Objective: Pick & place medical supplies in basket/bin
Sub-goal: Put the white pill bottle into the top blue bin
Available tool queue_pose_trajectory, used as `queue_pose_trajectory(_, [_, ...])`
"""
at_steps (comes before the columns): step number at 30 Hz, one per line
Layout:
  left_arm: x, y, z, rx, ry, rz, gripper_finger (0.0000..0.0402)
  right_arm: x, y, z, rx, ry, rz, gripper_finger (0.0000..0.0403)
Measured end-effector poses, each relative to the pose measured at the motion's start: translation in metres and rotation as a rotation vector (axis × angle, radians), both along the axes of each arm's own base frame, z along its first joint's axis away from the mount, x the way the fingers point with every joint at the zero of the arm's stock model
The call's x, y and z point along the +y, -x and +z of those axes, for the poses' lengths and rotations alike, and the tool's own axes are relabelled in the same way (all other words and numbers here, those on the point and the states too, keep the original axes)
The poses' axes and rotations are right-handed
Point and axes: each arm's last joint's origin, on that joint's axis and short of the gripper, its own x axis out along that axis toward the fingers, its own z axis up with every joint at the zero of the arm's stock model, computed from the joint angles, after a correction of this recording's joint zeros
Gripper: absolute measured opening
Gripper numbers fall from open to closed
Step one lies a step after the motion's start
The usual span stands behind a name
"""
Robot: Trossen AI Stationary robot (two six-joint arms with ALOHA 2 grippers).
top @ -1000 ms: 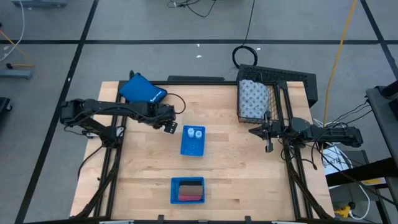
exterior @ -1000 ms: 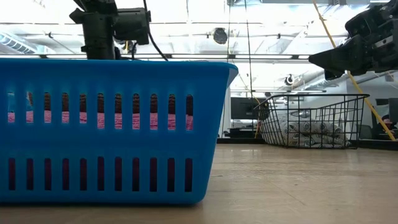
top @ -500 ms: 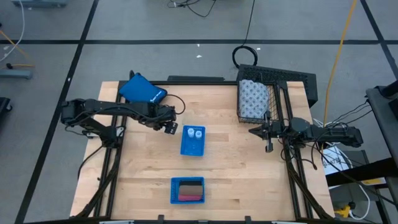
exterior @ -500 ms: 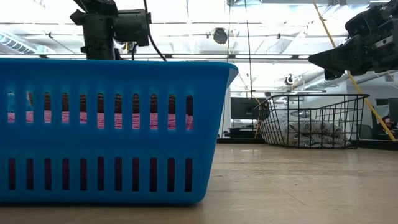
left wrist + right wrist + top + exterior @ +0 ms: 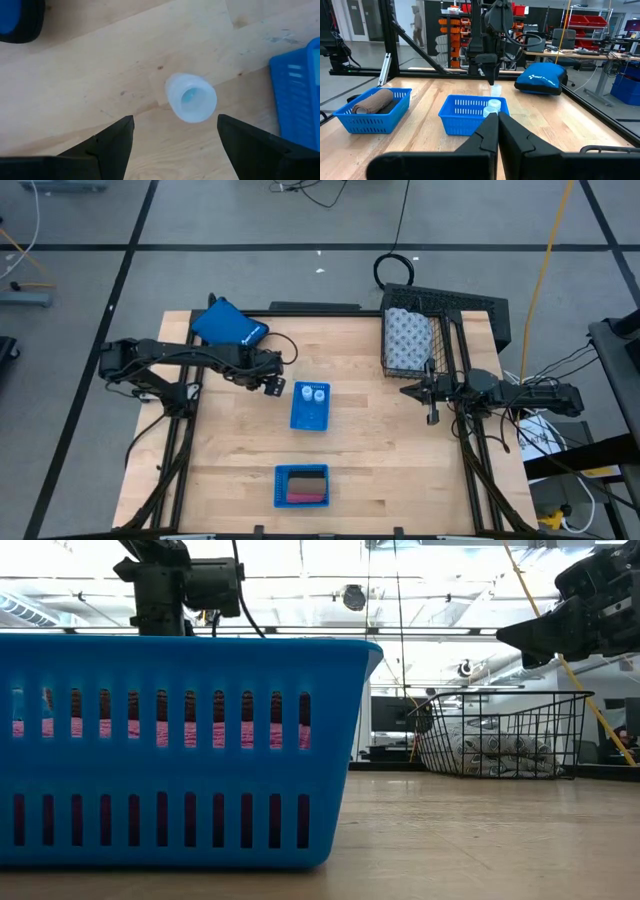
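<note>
The black wire basket (image 5: 420,340) is set at the far right corner of the table (image 5: 360,450), and the dotted white roll (image 5: 407,338) is already lodged inside it. Two blue trays are seen on the wood: the near tray (image 5: 302,486), in which the pink and brown blocks are kept, and the middle tray (image 5: 310,407), where two small white bottles (image 5: 312,392) are stood. A third bottle (image 5: 191,97) is left standing on bare wood just beside that tray.

The left gripper (image 5: 270,383) is hung directly above this bottle with its fingers spread wide. The bottle is seen off-centre, nearer one finger (image 5: 250,142). If the descent is made uncorrected, the bottle is likely to be clipped and toppled, or rolled against the tray wall. A loose pinch on so small a cap could also be lost on the way across the table.

The right gripper (image 5: 432,412) is parked beside the basket, fingers pressed together, nothing held.
</note>
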Motion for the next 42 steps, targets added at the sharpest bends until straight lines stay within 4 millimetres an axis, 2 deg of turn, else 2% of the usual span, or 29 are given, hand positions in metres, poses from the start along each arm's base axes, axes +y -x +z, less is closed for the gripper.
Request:
queue_pose_trajectory(33, [0.0, -0.003, -0.001, -0.011, -0.088, 0.066, 0.0296, 0.0, 0.0, 0.0, 0.0, -0.001, 0.0, 0.0])
queue_pose_trajectory(42, [0.001, -0.013, -0.023, 0.064, -0.051, 0.062, 0.0296, 0.0, 0.0, 0.0, 0.0, 0.0, 0.0, 0.0])
